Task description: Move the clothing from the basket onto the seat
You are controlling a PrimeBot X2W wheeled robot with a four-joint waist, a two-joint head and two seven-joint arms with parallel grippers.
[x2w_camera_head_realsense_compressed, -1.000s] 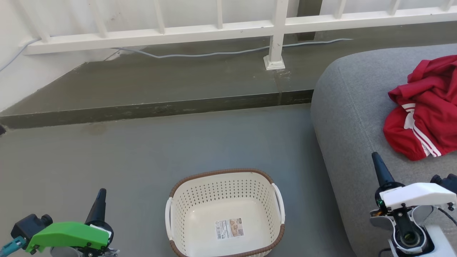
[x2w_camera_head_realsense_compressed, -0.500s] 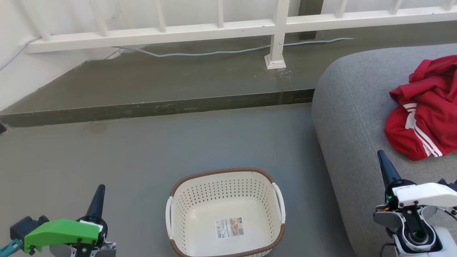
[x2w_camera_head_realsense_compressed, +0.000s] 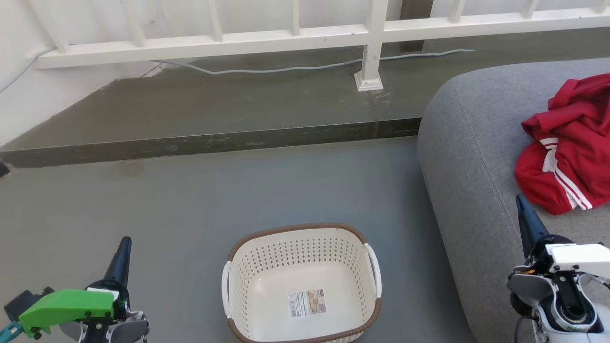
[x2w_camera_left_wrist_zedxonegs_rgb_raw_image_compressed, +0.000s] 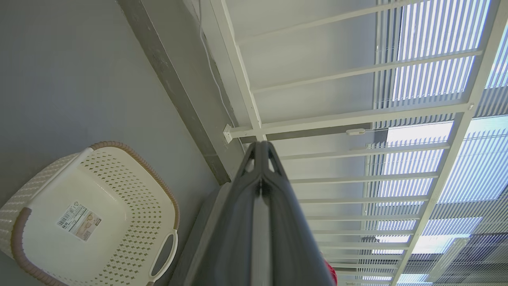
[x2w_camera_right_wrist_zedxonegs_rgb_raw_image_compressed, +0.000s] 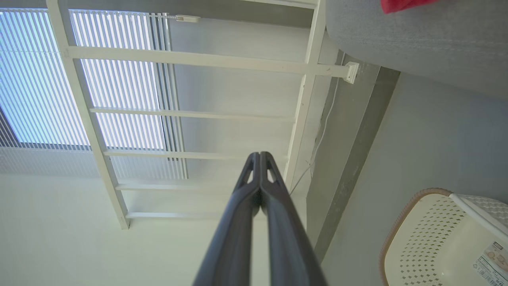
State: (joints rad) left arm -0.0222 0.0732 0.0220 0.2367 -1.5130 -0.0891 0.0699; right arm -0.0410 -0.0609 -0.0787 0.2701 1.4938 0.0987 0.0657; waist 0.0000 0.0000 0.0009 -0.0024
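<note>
The red clothing (x2w_camera_head_realsense_compressed: 569, 145) with white stripes lies crumpled on the grey seat (x2w_camera_head_realsense_compressed: 472, 157) at the right; a red scrap of it (x2w_camera_right_wrist_zedxonegs_rgb_raw_image_compressed: 401, 4) shows in the right wrist view. The cream basket (x2w_camera_head_realsense_compressed: 248, 267) with its brown rim stands on the floor at bottom centre, holding just a paper label (x2w_camera_head_realsense_compressed: 307, 303). My left gripper (x2w_camera_head_realsense_compressed: 125, 241) is shut and empty, low at the left of the basket (x2w_camera_left_wrist_zedxonegs_rgb_raw_image_compressed: 131, 190). My right gripper (x2w_camera_head_realsense_compressed: 519, 199) is shut and empty over the seat's front, just below the clothing. Both pairs of fingers (x2w_camera_left_wrist_zedxonegs_rgb_raw_image_compressed: 260, 147) (x2w_camera_right_wrist_zedxonegs_rgb_raw_image_compressed: 260, 157) are pressed together.
A raised concrete step (x2w_camera_head_realsense_compressed: 209, 143) crosses the floor behind the basket. A white railing (x2w_camera_head_realsense_compressed: 371, 43) with a post stands on it, and a grey cable (x2w_camera_head_realsense_compressed: 267, 71) runs along its base. Open grey floor lies between the step and the basket.
The left gripper has slid slightly left and higher in the view. The right gripper has shifted right, nearer the clothing. The clothing and the basket stay where they were.
</note>
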